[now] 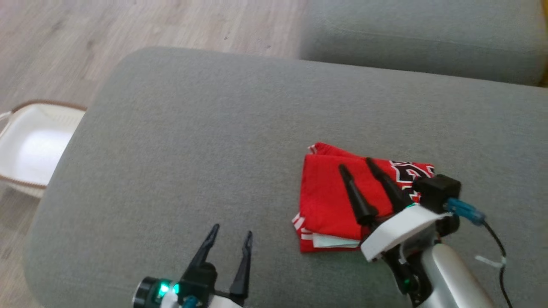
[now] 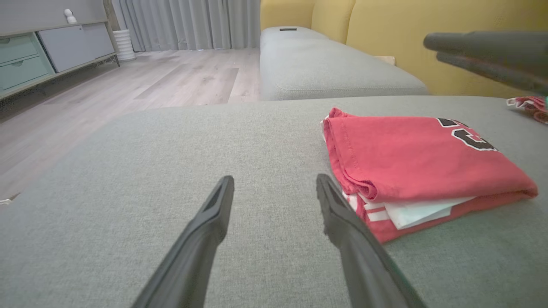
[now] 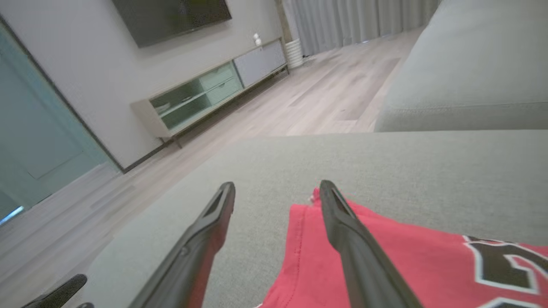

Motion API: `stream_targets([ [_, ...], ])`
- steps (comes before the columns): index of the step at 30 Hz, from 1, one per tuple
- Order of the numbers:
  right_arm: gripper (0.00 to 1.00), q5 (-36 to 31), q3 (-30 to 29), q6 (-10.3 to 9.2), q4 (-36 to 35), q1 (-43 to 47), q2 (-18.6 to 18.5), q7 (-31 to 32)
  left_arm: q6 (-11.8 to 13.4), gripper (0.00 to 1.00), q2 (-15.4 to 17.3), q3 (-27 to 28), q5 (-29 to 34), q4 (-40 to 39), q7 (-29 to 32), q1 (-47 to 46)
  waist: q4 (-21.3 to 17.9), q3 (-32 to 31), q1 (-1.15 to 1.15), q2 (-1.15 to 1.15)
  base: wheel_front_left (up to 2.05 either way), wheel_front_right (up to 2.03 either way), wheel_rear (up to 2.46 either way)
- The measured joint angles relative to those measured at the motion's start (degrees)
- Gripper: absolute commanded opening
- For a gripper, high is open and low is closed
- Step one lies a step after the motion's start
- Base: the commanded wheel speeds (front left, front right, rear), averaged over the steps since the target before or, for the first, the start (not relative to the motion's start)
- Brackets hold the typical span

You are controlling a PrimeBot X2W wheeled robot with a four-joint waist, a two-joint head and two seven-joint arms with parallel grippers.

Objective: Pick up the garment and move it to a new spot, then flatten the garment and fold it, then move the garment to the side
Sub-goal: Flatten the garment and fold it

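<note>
The garment [image 1: 329,192] is a red shirt with black-and-white lettering, folded into a compact stack on the grey sofa seat [image 1: 214,141]. In the left wrist view the garment [image 2: 411,158] lies flat, with white trim showing at its near edge. My right gripper [image 1: 356,164] hovers over the folded stack, open, fingers spread with nothing between them. The right wrist view shows the same open right gripper [image 3: 276,188] above the garment [image 3: 385,265]. My left gripper [image 1: 231,230] is open over bare cushion to the garment's left, as the left wrist view of that gripper [image 2: 274,182] confirms.
A white laundry basket [image 1: 25,141] stands on the wooden floor [image 1: 128,25] left of the sofa. A second grey cushion [image 1: 428,34] lies beyond the seat. The yellow sofa back [image 2: 428,38] rises behind. A low cabinet [image 3: 205,90] lines the far wall.
</note>
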Motion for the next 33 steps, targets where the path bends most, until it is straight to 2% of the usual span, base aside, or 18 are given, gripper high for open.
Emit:
stream_targets([
  [6, 1.00, -0.3, -6.3, 0.00, -1.1, 2.6, -1.4, -5.5, 1.1, 1.00, 0.0, 3.4, 0.0, -2.3, 0.0, 0.9, -4.1, -1.9, 0.00, 0.00, 0.00, 0.00, 0.00],
  [16, 1.00, 1.1, -7.9, 0.00, -0.8, 8.9, -11.0, -15.7, 2.1, 1.00, 0.0, 7.1, 0.0, -4.4, 0.0, 3.0, -11.2, -4.2, 0.00, 0.00, 0.00, 0.00, 0.00],
  [19, 1.00, -1.3, -8.2, 0.00, -0.7, 11.1, -11.3, -16.6, 2.3, 1.00, 0.0, 7.4, 0.0, -4.6, 0.0, 4.7, -11.9, -5.2, 0.00, 0.00, 0.00, 0.00, 0.00],
  [27, 1.00, -8.8, -11.5, 0.00, -2.3, 16.1, -7.8, -16.6, 2.3, 1.00, -0.1, 8.7, 0.8, -6.5, 0.0, 9.0, -11.7, -7.3, 0.00, 0.00, 0.00, 0.00, 0.00],
  [33, 1.00, -11.3, -12.5, 0.00, -2.3, 19.5, -6.0, -16.6, 3.6, 1.00, -0.6, 11.5, 0.5, -9.1, 0.0, 10.8, -10.6, -8.7, 0.00, 0.00, 0.00, 0.00, 0.00],
])
